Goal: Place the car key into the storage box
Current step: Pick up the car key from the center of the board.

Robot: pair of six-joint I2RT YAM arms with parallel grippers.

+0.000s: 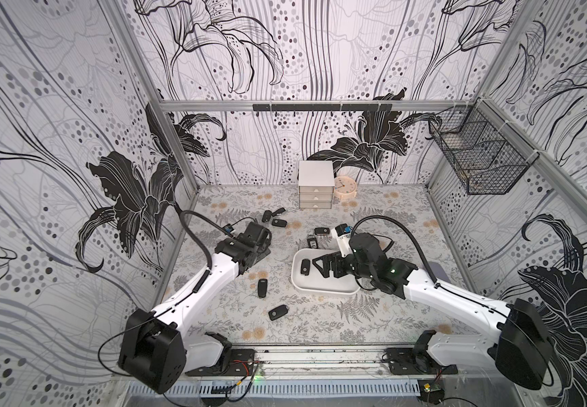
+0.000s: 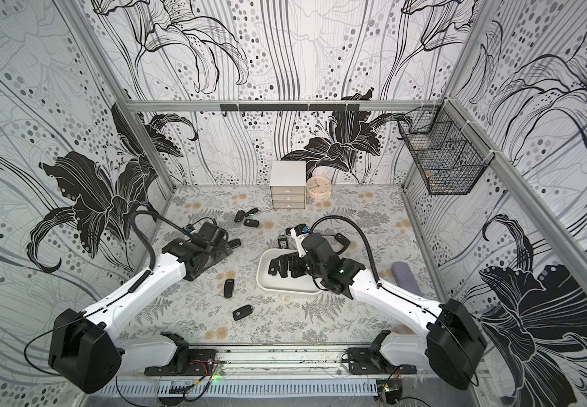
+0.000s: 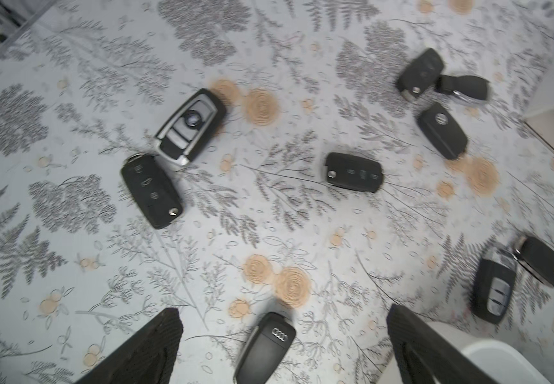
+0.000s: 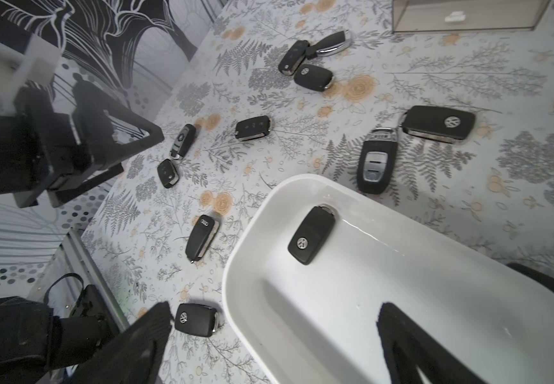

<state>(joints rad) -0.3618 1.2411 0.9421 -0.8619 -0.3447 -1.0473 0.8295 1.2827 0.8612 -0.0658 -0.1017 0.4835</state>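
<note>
Floral tabletop (image 1: 320,317): car keys (image 1: 262,288) scattered near the storage box (image 1: 323,286); left pincer (image 3: 283,314) and right pincer (image 4: 275,309) spread.

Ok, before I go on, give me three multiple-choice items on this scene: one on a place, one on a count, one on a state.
1. Where does the clock stand? A) front left corner B) beside the three-drawer cabinet at the back wall C) front right corner
2. How many key fobs lie in the storage box? A) none B) one C) three
3. The right gripper is: A) open, empty B) shut on a key fob C) shut, empty
Key: 1B, it stands next to the cabinet; 2B, a single VW fob lies inside; 3A, its fingers stand wide apart, gripping nothing.
</note>
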